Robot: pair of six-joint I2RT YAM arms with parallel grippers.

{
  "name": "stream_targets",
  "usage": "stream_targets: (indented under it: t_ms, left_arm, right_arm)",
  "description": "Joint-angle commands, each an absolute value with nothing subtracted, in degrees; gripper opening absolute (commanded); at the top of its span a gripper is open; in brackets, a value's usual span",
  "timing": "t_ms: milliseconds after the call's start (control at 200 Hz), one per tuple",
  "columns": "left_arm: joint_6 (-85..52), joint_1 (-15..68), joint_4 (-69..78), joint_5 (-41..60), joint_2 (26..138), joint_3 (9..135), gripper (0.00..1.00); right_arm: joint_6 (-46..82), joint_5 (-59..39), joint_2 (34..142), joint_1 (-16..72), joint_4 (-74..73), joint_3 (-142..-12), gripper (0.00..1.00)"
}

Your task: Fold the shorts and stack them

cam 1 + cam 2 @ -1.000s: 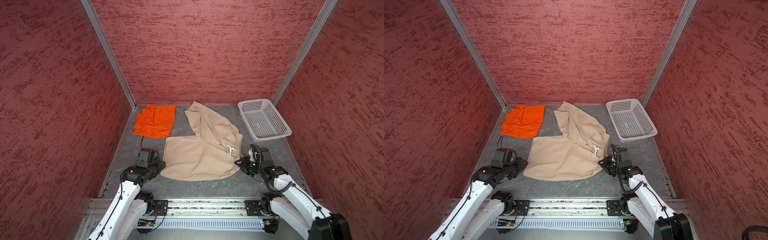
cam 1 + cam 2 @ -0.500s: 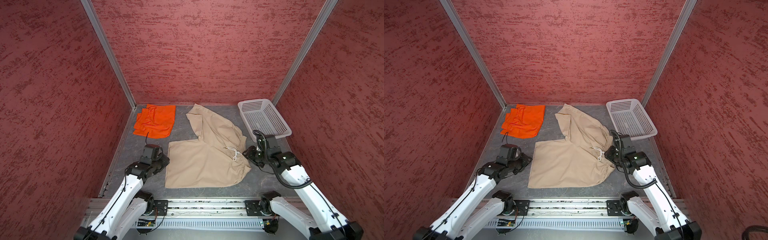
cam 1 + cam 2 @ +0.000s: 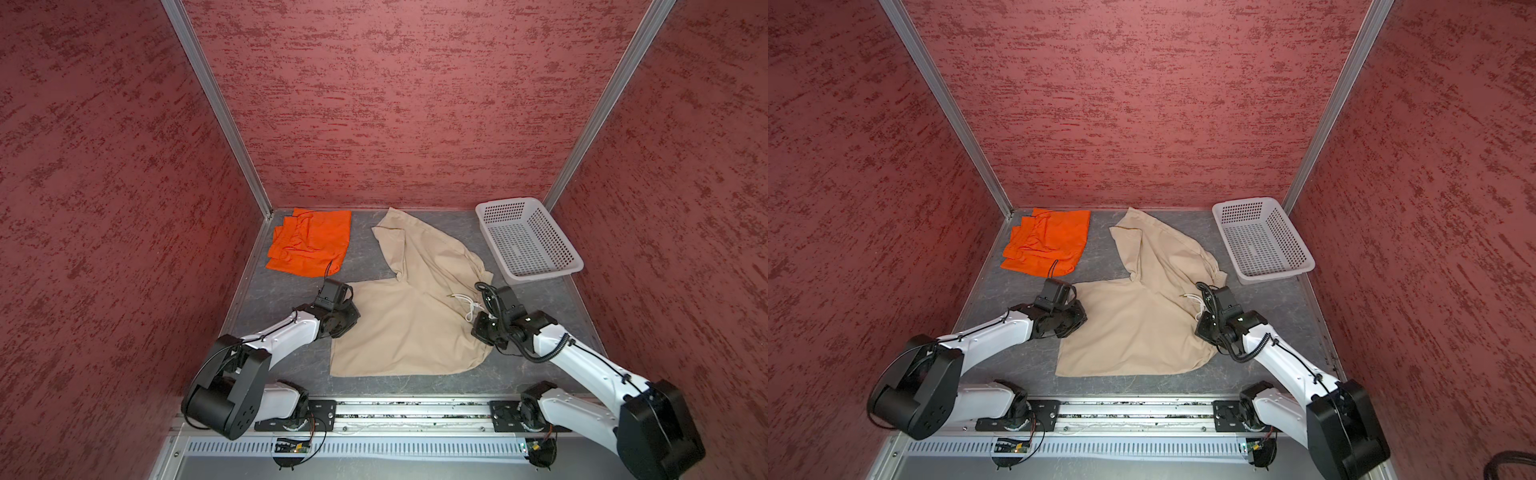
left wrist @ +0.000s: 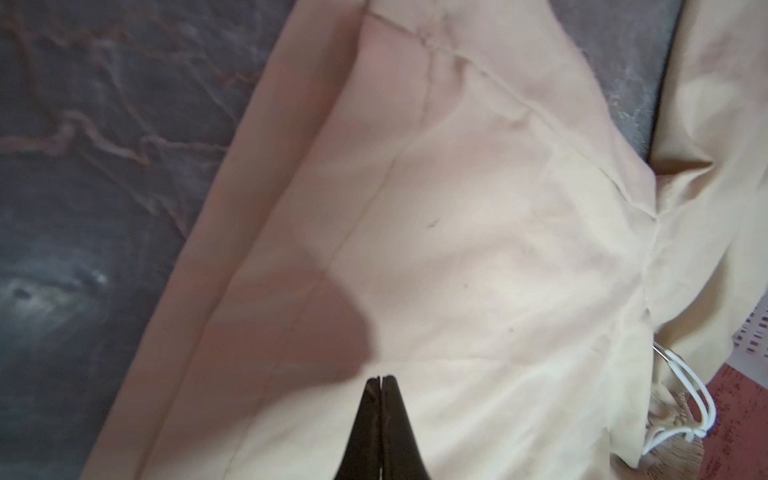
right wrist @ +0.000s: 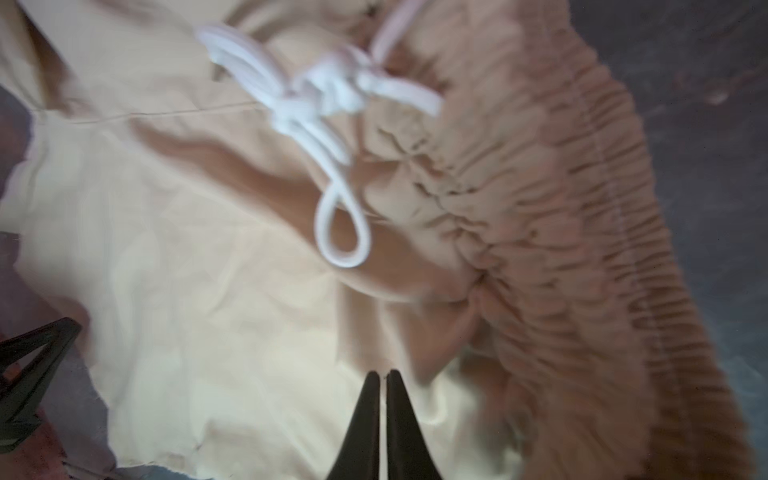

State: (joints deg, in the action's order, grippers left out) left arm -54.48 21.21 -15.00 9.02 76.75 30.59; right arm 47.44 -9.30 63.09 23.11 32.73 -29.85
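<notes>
Resting fully closed on one beige shorts [image 3: 407, 328] mid-tabletop [image 3: 286, 297]: my left fingers [image 4: 368, 419] at its left edge, right fingers [image 5: 368, 419] by its waistband [image 5: 582, 208]; pinch unclear. One orange shorts [image 3: 309, 243] lies far left, one basket [image 3: 540, 276] far right.

Jaws that stood apart earlier are now shut on both arms. The left gripper [image 4: 383, 379] slides in from the bare worktop [image 3: 291, 299] to the left edge of the beige shorts [image 3: 407, 332]. The right gripper [image 5: 383, 374] drops back to the gathered waistband [image 5: 561, 249], beside the drawstring [image 5: 332, 95]. The beige cloth lies flatter, its near hem closer to the worktop's front edge.
</notes>
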Motion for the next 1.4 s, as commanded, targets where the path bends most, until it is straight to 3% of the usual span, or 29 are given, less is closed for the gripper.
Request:
stream_targets:
  t_ms: [0, 276, 376, 516, 671, 1002, 1192, 1398]
  left_arm:
    - [-57.7, 20.8, -13.9, 8.5, 77.4, 28.5, 0.0]
    - [-61.1, 20.7, -19.0, 6.9, 72.5, 22.3, 0.0]
    - [-62.7, 20.8, -20.9, 7.4, 68.9, 19.9, 0.0]
    - [-62.8, 21.4, -24.6, 7.4, 60.1, 20.5, 0.0]
    - [-59.5, 21.4, -22.6, 4.8, 54.5, 24.6, 0.0]
    - [-53.7, 18.1, -9.9, 9.7, 75.5, 34.7, 0.0]
    - [-55.9, 17.8, -5.4, 11.1, 84.8, 34.7, 0.0]
    - [-58.1, 17.2, -5.4, 10.5, 85.5, 29.7, 0.0]
  right_arm:
    - [50.2, -6.9, 63.8, 22.5, 26.2, -26.9, 0.06]
    - [54.7, -6.6, 60.2, 19.8, 25.7, -17.4, 0.06]
    - [55.8, -6.5, 56.6, 19.7, 27.8, -16.6, 0.14]
    - [53.9, -7.0, 54.0, 20.6, 33.1, -23.2, 0.26]
    - [50.7, -7.5, 57.9, 23.2, 30.9, -34.0, 0.29]
    - [48.7, -10.2, 72.9, 24.2, 15.4, -35.9, 0.25]
    - [51.2, -9.3, 72.0, 22.7, 12.9, -28.6, 0.23]
    - [54.0, -7.0, 67.8, 21.5, 15.5, -22.1, 0.16]
